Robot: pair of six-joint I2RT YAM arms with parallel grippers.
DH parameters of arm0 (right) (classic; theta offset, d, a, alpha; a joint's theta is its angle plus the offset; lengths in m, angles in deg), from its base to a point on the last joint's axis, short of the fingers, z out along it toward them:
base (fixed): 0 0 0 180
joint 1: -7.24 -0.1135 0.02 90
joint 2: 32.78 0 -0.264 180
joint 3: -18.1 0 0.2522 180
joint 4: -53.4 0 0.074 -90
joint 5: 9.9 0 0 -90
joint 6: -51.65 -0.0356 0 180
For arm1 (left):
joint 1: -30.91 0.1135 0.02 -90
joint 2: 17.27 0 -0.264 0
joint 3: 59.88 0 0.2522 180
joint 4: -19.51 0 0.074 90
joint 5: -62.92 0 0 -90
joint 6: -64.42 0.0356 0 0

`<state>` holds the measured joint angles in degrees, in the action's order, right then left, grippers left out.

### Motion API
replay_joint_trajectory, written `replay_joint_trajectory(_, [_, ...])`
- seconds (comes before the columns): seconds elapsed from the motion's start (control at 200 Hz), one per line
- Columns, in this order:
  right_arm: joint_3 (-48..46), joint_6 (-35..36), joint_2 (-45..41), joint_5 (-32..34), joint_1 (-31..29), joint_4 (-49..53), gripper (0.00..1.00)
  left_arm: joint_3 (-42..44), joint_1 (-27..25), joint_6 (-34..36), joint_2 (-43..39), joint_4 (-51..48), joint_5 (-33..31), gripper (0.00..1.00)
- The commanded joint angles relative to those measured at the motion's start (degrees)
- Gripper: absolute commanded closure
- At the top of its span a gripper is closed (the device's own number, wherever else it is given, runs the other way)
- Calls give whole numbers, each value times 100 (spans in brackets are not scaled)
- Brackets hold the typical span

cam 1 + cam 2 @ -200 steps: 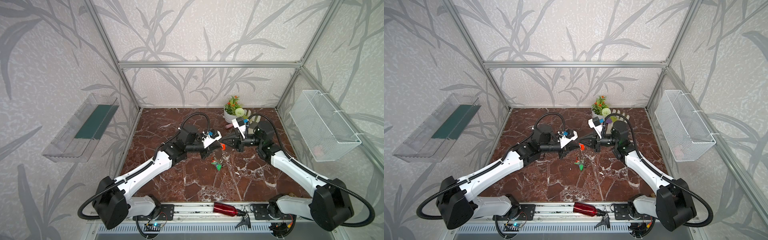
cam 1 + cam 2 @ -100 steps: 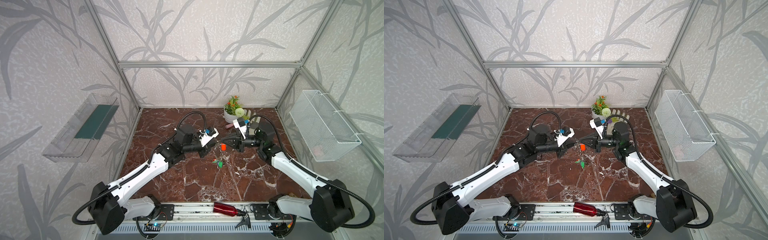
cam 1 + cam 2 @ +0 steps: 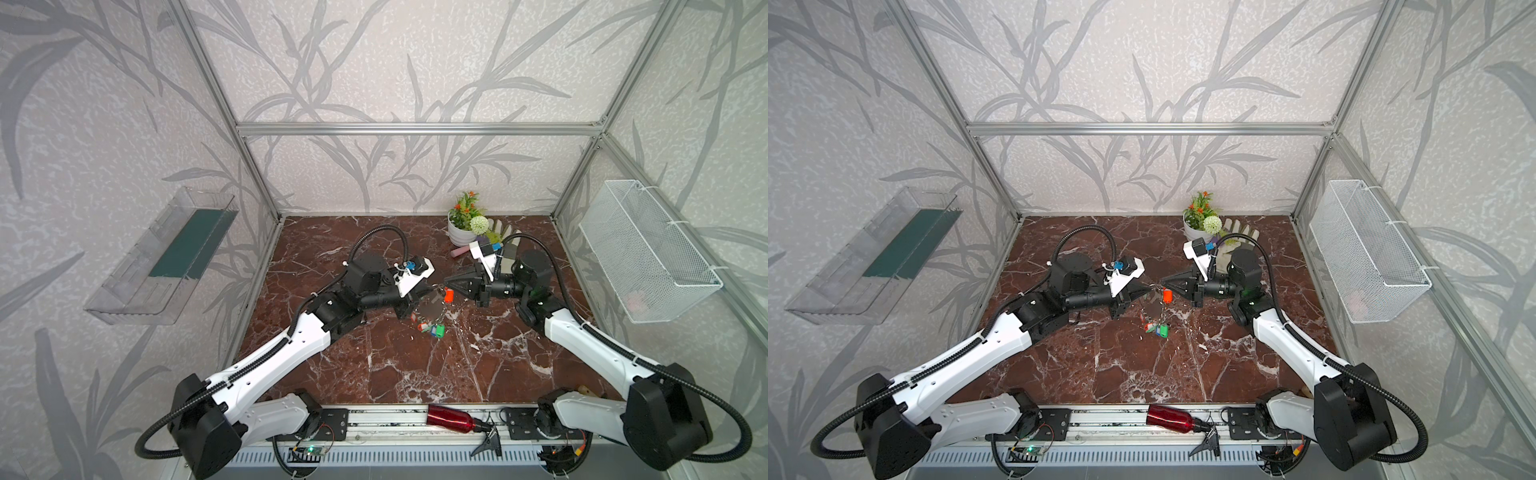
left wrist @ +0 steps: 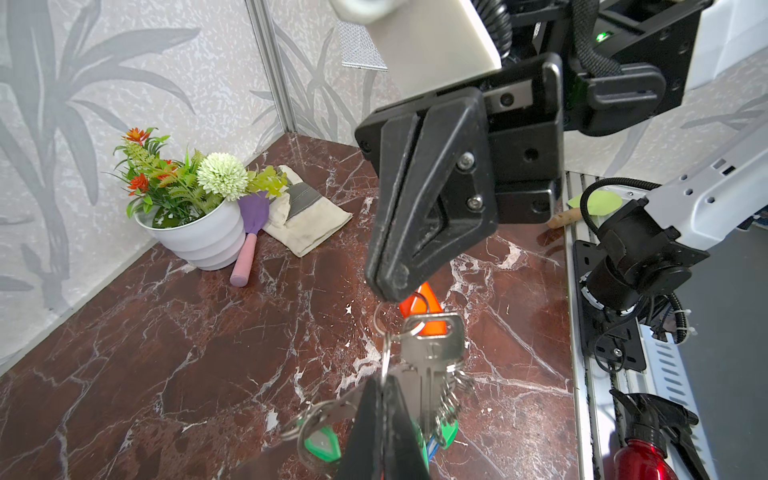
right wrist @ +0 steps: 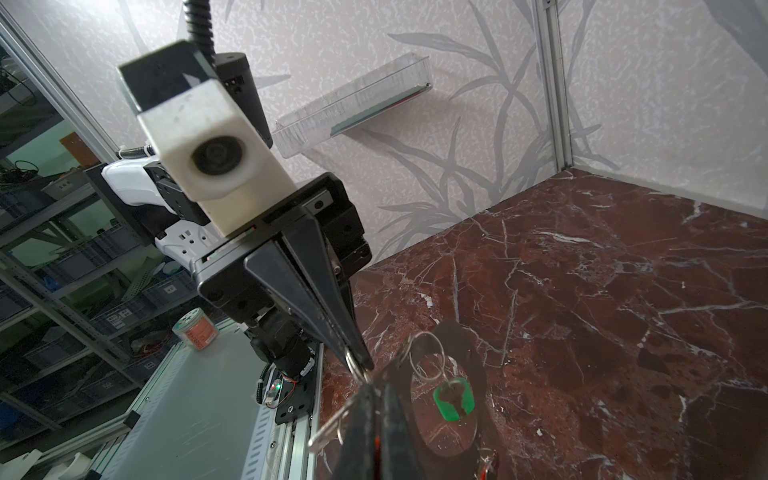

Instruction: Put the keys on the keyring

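Right wrist view: keyring [image 5: 461, 336] hangs upright in mid-air, left gripper [image 5: 361, 365] clamped fully shut on its rim at a split ring (plate or ring, unclear), green tag [image 5: 453, 399] showing through the cut-out. Right gripper [image 5: 374, 388] likewise closed tight, tip to tip with the left, nipping the red tag [image 4: 419, 305] by its small ring, silver key [image 4: 432, 353] hanging below against the plate. In both top views the keyring sits on the near side of the pot [image 3: 461, 239], a little left of it and well apart, other tags [image 3: 434, 330] dangling at its low end.
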<state>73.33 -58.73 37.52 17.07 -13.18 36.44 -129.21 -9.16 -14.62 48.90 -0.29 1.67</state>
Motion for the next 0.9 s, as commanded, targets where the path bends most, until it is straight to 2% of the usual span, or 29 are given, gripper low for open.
replay_joint_trajectory(0.0, [-135, -154, 83, 31, 100, -328, 100, 5, 64, -200, -364, 632, -224, 100])
replay_joint_trajectory(0.325, [-149, -100, 243, -59, 6, -321, 100, 304, 62, -934, -434, 1638, -270, 100])
replay_joint_trajectory(0.54, [-116, -140, 333, -122, -65, -373, 100, 428, -9, -1079, -326, 1940, -438, 100])
replay_joint_trajectory(0.6, [-106, -158, 314, -94, -56, -367, 97, 456, -18, -1069, -307, 1955, -458, 100])
replay_joint_trajectory(0.67, [-87, -125, 267, 43, -17, -239, 88, 527, -22, -1092, -306, 2018, -477, 100])
replay_joint_trajectory(0.895, [-82, -124, 116, 149, 98, -69, 85, 618, -25, -1166, -274, 2112, -498, 100])
